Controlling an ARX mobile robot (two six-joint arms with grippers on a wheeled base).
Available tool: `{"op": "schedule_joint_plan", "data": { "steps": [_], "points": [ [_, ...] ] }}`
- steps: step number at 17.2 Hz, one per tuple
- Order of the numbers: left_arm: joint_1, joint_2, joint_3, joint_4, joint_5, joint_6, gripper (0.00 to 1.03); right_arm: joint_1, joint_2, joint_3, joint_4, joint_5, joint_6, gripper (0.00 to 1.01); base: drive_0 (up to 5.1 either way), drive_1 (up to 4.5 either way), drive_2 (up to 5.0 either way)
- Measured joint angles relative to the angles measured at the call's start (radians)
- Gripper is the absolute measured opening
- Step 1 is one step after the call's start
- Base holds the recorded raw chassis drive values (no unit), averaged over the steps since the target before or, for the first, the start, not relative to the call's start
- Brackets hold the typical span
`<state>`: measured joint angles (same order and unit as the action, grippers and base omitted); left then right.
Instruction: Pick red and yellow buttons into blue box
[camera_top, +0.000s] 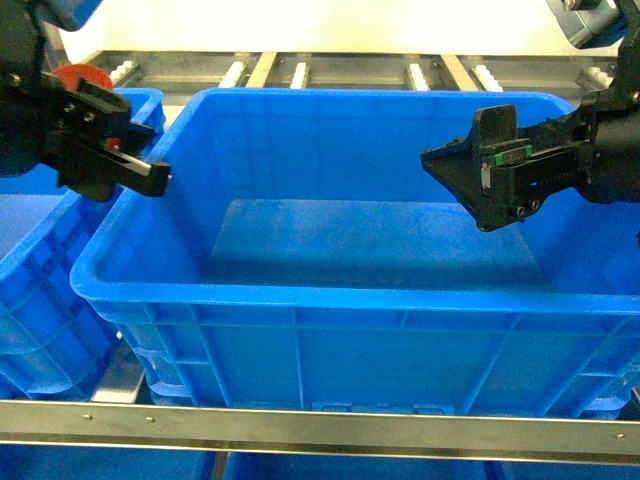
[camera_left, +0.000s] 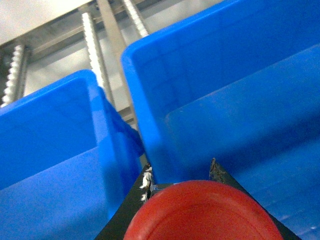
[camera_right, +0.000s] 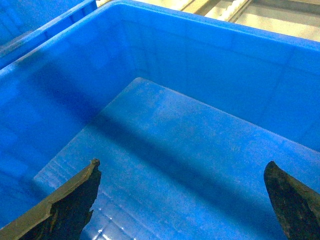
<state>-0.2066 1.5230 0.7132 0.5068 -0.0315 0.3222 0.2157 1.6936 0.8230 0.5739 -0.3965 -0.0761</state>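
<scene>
Blue box (camera_top: 300, 350) sits nearest, its floor bare.
Left gripper (camera_left: 180, 175) has its fingers closed on the red button (camera_left: 200, 212) near the box's left rim; released there, it could fall outside. Right gripper (camera_right: 182, 200) hangs spread, holding nothing. No yellow button visible.

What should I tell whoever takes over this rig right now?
Left claw: shut on the red button, at the left rim of the big blue box.
Right claw: open and holding nothing, over the box interior.
Done: red button picked up; nothing lies in the visible part of the box.
Left: drop the red button in, then fetch the yellow button, which no view shows.
</scene>
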Motion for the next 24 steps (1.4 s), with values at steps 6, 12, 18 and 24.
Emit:
{"op": "schedule_joint_plan", "data": {
  "steps": [6, 12, 18, 24],
  "points": [
    [-0.063, 0.124, 0.171, -0.205, 0.077, -0.116, 0.27, 0.000, 0.000, 0.000, 0.000, 0.000, 0.000, 0.98, 0.0, 0.00, 0.0],
    [-0.063, 0.132, 0.192, -0.223, 0.114, -0.245, 0.89, 0.000, 0.000, 0.000, 0.000, 0.000, 0.000, 0.98, 0.0, 0.00, 0.0],
    [-0.064, 0.123, -0.011, 0.288, -0.160, -0.294, 0.75, 0.030, 0.006, -0.076, 0.256, 0.255, 0.030, 0.86, 0.0, 0.00, 0.0],
    [0.041, -0.129, -0.344, 0.530, -0.127, -0.316, 0.20, -0.055, -0.229, -0.426, 0.508, 0.559, 0.061, 0.31, 0.0, 0.00, 0.0]
  ]
}}
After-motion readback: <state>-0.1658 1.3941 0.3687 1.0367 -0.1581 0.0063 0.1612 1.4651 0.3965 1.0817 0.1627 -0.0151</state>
